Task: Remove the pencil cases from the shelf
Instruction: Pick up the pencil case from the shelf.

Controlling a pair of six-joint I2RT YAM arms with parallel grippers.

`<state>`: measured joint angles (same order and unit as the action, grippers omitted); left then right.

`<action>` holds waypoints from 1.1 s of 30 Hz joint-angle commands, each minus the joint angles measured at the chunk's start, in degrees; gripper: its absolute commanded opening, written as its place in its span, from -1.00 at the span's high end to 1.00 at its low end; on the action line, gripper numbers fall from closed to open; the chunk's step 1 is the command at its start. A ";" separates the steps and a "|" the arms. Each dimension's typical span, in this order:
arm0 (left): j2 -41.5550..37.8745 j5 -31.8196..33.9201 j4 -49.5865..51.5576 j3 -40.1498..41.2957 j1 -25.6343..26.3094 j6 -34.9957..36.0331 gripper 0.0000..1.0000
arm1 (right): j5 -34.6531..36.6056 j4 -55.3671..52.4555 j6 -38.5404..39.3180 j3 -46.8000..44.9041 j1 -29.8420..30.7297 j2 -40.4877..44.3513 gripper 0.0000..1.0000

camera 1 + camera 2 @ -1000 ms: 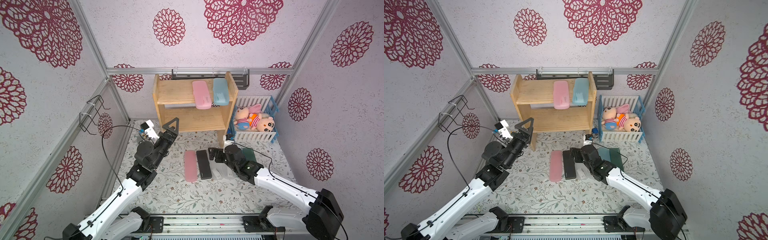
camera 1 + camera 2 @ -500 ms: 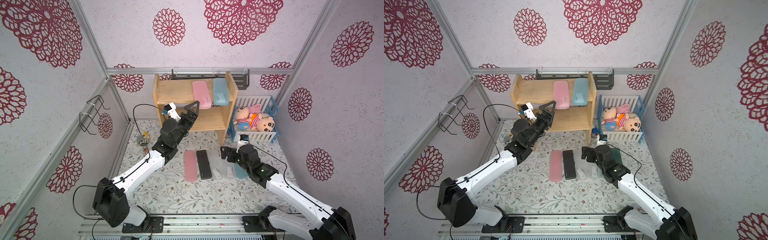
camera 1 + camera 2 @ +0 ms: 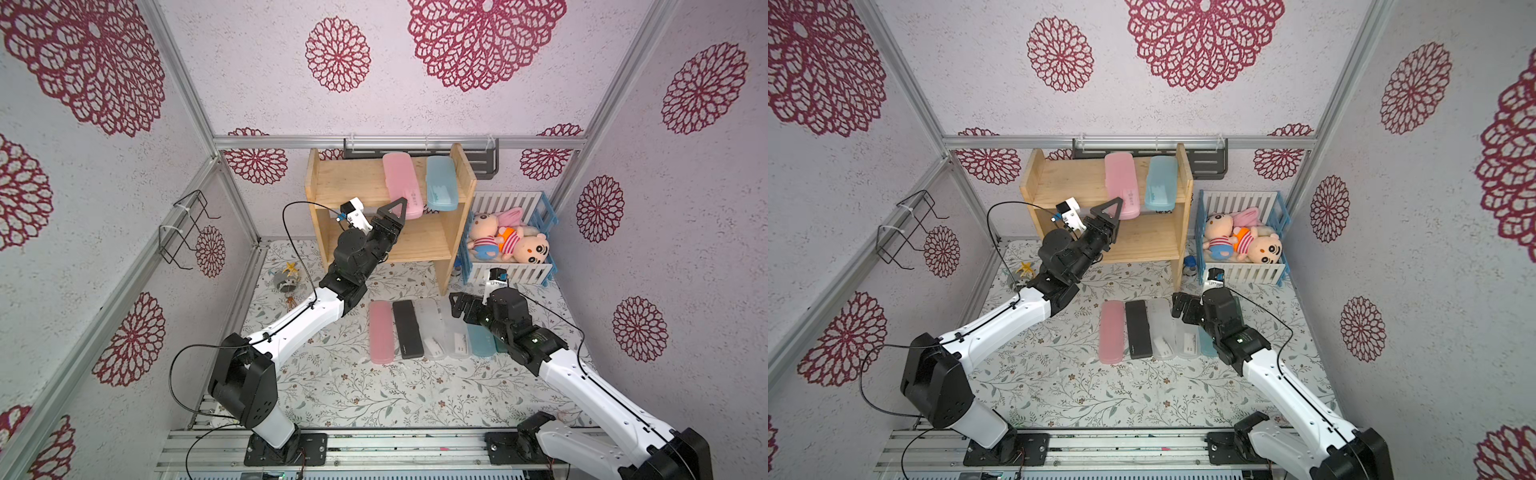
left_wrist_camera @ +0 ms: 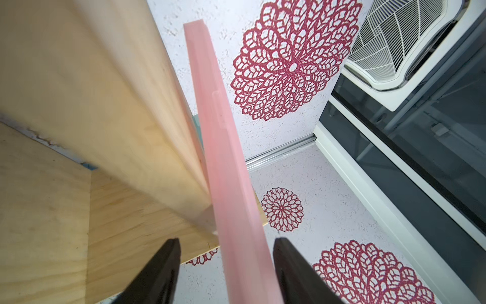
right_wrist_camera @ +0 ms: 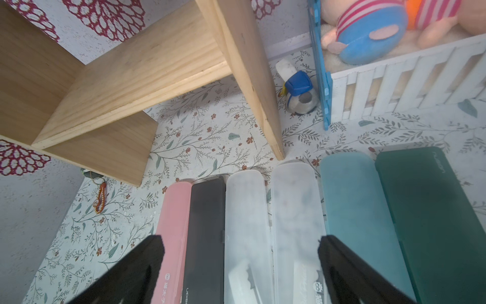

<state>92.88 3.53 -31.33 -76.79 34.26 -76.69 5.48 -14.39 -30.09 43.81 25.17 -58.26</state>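
**Six cases off, two left on the shelf (image 3: 349, 183)**

On the table (image 3: 353, 395) a pink case (image 3: 381, 332), black case (image 3: 408, 328), two clear cases (image 3: 430, 328), blue case (image 3: 480, 345) and green case (image 5: 434, 210) lie side by side in a row. The top tier holds the second pink case (image 3: 401, 183) and second blue case (image 3: 441, 183), both overhanging its front edge. The left gripper (image 3: 400, 204) straddles the second pink case's overhanging end: one finger sits against its side and a gap shows at the other, so it is not yet clamped. The right gripper (image 5: 240, 263) hangs over the clear cases, jaws wide apart and empty. The task looks about three-quarters done.
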 commanded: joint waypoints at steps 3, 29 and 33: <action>0.38 -0.49 -3.78 0.83 0.39 -0.40 0.46 | -1.37 0.18 0.33 0.94 -0.47 2.82 -0.98; -41.22 8.11 11.78 28.28 3.33 45.73 1.00 | 2.92 5.87 -7.39 13.46 17.82 3.89 -0.98; -54.33 9.15 19.44 35.62 3.66 52.13 1.00 | 1.82 11.41 -8.00 17.51 22.19 -1.33 -0.98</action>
<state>43.90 11.25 -18.85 -44.51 37.23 -34.33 7.33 -9.34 -36.67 58.39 44.95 -56.64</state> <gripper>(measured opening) 0.007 0.989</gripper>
